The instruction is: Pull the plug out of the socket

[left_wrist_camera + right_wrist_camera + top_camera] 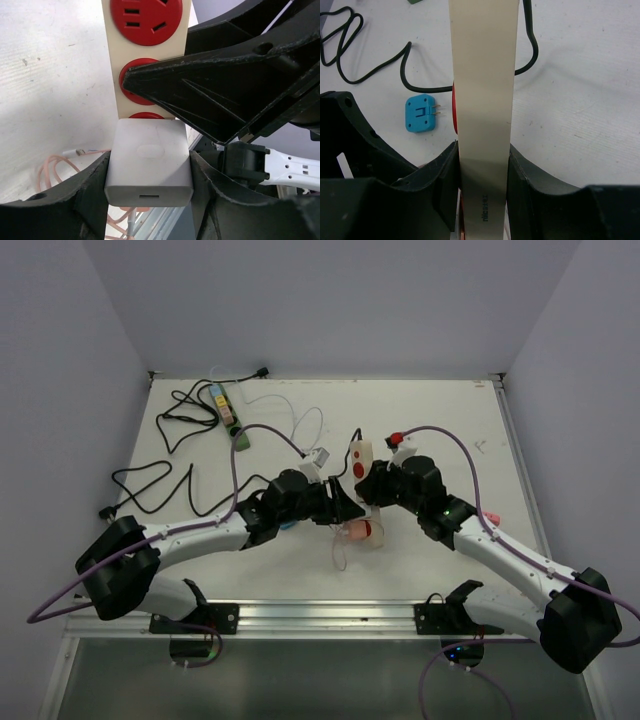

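White plug [148,160] sits partway along the cream socket strip [482,75], mid-worktop [460,430]. Left pincer [149,176] clamps its sides, ready to pull, while right pincer [483,187] grips the socket strip, presumably bracing it.

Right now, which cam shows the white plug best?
Left wrist: the white plug sits large and centred, clamped in the left gripper, against the power strip. Top external mostly hides it behind the arms. Right wrist shows mainly the strip's side, held by the right gripper.
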`<move>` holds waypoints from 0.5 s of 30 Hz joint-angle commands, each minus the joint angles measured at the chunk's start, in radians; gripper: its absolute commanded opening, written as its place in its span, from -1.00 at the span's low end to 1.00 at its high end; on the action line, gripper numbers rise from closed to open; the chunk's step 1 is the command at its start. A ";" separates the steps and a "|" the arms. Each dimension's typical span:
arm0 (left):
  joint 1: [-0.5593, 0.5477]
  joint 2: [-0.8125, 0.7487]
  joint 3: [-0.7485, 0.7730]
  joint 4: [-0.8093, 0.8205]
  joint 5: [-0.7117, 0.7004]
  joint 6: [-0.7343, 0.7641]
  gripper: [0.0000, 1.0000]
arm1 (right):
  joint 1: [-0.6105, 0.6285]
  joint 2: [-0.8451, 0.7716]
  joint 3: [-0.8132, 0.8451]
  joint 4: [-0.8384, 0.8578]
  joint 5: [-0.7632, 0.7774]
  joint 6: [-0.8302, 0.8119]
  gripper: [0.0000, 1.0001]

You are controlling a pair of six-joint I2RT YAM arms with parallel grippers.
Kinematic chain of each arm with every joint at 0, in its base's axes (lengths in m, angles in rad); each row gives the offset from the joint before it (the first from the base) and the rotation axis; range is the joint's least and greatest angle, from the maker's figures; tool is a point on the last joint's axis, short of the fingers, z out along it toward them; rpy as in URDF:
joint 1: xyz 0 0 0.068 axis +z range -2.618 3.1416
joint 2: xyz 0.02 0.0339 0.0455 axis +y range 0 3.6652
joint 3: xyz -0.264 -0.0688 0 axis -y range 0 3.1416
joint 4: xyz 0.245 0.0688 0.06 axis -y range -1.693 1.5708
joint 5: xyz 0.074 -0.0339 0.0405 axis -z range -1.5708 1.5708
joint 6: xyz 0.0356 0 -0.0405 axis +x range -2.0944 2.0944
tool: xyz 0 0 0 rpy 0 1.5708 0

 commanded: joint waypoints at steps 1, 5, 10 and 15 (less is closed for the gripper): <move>-0.006 -0.034 -0.023 0.046 -0.009 -0.004 0.02 | 0.001 -0.024 0.029 0.145 0.008 0.004 -1.00; -0.006 -0.071 -0.037 0.023 -0.043 0.008 -0.62 | 0.000 -0.034 0.019 0.140 0.038 -0.022 -1.00; -0.006 -0.136 -0.045 -0.034 -0.080 0.040 -1.00 | 0.000 -0.040 0.010 0.131 0.122 -0.085 -1.00; -0.006 -0.212 -0.039 -0.089 -0.114 0.066 -1.00 | -0.002 -0.020 0.026 0.071 0.248 -0.143 -1.00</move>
